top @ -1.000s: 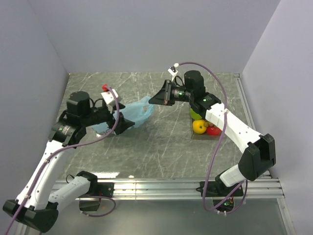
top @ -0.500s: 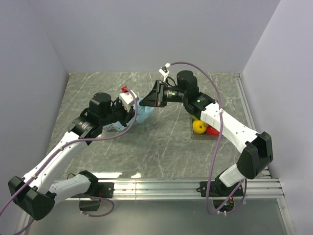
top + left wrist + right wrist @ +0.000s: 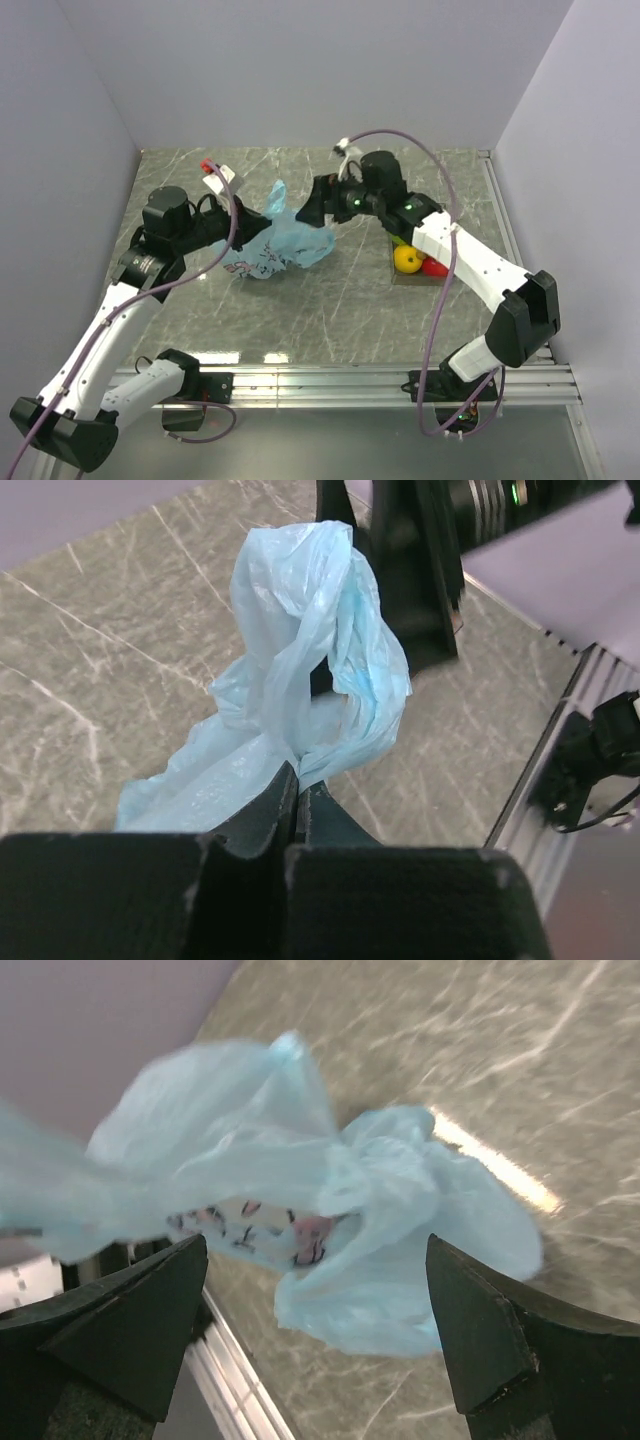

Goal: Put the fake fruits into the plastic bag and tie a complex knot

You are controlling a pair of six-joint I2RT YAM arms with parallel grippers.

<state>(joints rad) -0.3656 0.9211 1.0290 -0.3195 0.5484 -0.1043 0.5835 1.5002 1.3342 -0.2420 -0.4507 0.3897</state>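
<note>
The light-blue plastic bag (image 3: 288, 243) with its pink-and-dark print stands bunched up at mid-table, one tip pointing upward. My left gripper (image 3: 257, 217) is shut on a fold of the plastic bag (image 3: 310, 630) at its left side; the jaws meet on the film (image 3: 297, 785). My right gripper (image 3: 318, 205) hovers just right of the bag's top, open, with nothing between its fingers (image 3: 140, 1310). The plastic bag (image 3: 300, 1180) hangs in front of it. The fake fruits lie to the right: a yellow fruit (image 3: 406, 258), a red fruit (image 3: 435, 266) and a green apple (image 3: 397, 237), partly hidden by the right arm.
The fruits sit in a brownish tray (image 3: 418, 278) on the right of the marble tabletop (image 3: 330, 310). Grey walls close in the left, back and right. An aluminium rail (image 3: 330, 378) runs along the near edge by the arm bases.
My left gripper went from open to shut on the bag. My right gripper opened and let go of the bag, which now spreads out lower.
</note>
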